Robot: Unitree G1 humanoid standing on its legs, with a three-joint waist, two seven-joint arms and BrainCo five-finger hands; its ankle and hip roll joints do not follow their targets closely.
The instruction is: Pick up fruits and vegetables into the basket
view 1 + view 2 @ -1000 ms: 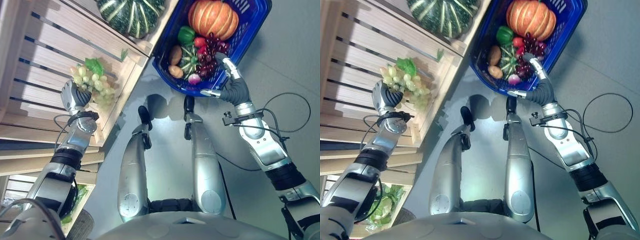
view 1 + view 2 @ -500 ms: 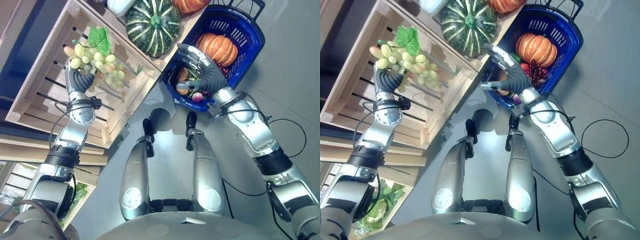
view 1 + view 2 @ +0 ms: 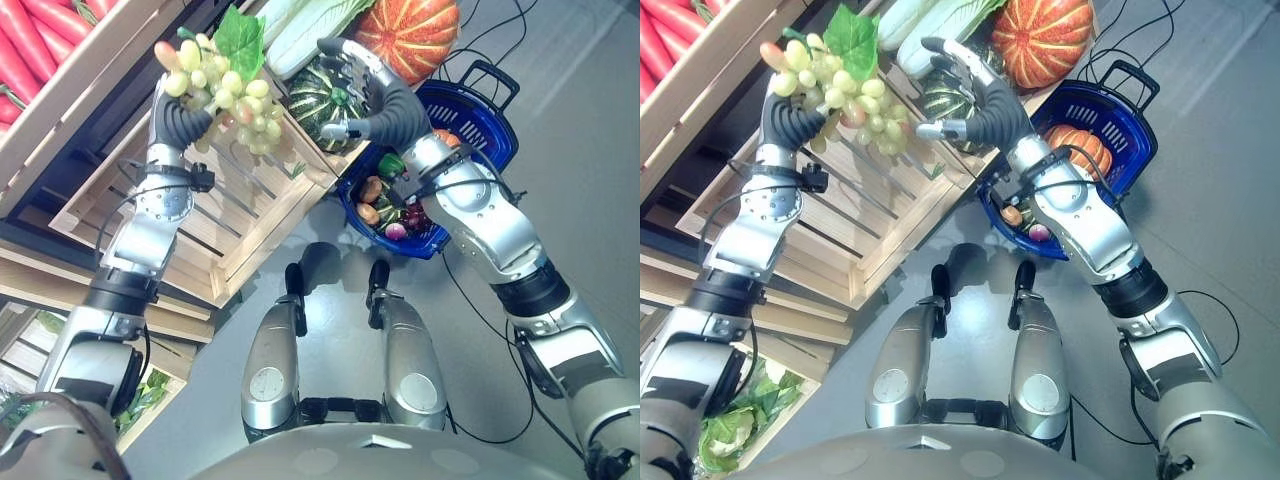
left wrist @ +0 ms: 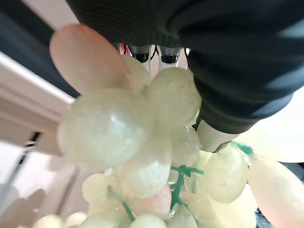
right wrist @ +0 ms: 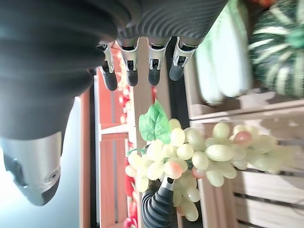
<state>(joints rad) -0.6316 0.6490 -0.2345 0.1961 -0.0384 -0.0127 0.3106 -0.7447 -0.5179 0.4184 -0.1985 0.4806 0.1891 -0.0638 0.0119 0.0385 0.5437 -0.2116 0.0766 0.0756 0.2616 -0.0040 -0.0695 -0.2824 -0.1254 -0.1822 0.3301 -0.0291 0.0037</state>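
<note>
The blue basket (image 3: 487, 108) stood on the floor holding an orange pumpkin (image 3: 1081, 146) and small produce. Beside the basket, a wooden crate (image 3: 225, 225) lay below the raised hands. The left hand (image 3: 180, 118) was curled round a bunch of green grapes (image 3: 225, 88), held aloft left of the basket. The right hand (image 3: 375, 95) hung near the green striped pumpkin, fingers spread, holding nothing.

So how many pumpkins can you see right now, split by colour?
Orange pumpkins: 2, an upper pumpkin and a lower pumpkin
Green striped pumpkin: 1
Total: 3
</note>
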